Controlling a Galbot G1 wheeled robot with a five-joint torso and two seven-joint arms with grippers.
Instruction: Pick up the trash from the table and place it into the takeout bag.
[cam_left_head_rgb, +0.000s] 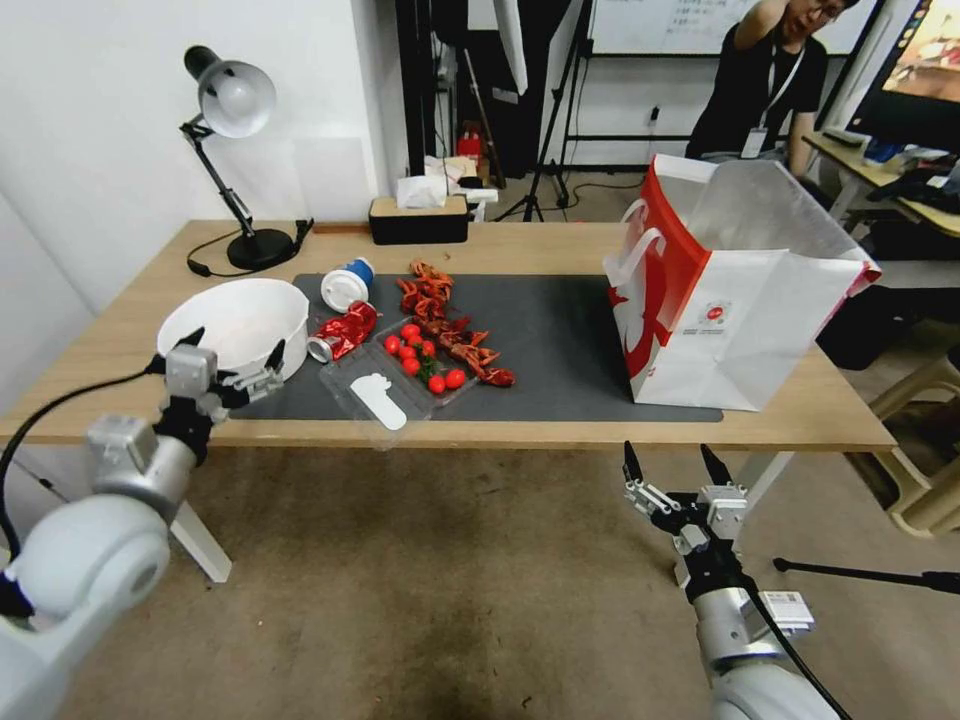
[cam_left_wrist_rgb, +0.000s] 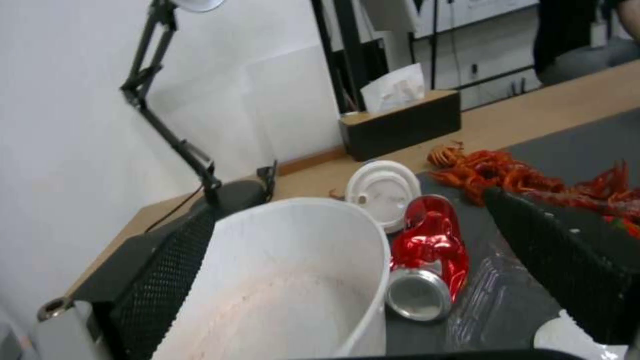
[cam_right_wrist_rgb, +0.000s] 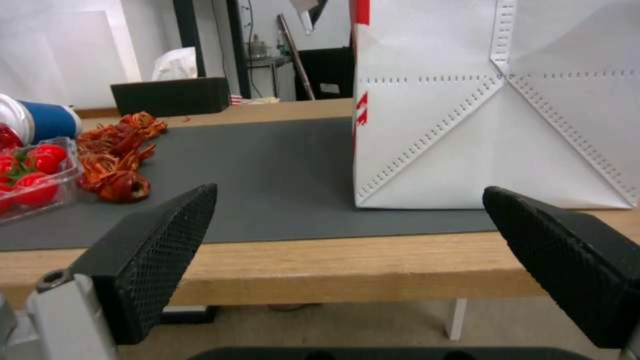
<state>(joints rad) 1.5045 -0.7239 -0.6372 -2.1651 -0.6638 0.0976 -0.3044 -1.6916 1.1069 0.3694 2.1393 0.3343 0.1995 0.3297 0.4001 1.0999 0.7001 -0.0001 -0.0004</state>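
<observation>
The trash lies gathered toward the left end of the bench, mostly on the dark grey mat. Farthest left, a white paper bowl stands upright near the front edge, half on the mat's left border. The left gripper is at that bowl, its jaws spread wide with both fingers at the bowl's near side, short of the far rim; whether either finger touches the bowl is hard to judge from here. Just beside the bowl lies the crushed red can, and behind it the blue-and-white lidded cup rests on its side. Next comes a clear plastic tray of small red tomatoes at the mat's front edge, with a heap of red crayfish shells alongside. Toward the bench's right end stands the takeout bag, upright and open at the top. The right gripper hangs in front of the bench's front edge, slightly above bench level, jaws wide apart and holding nothing.
</observation>
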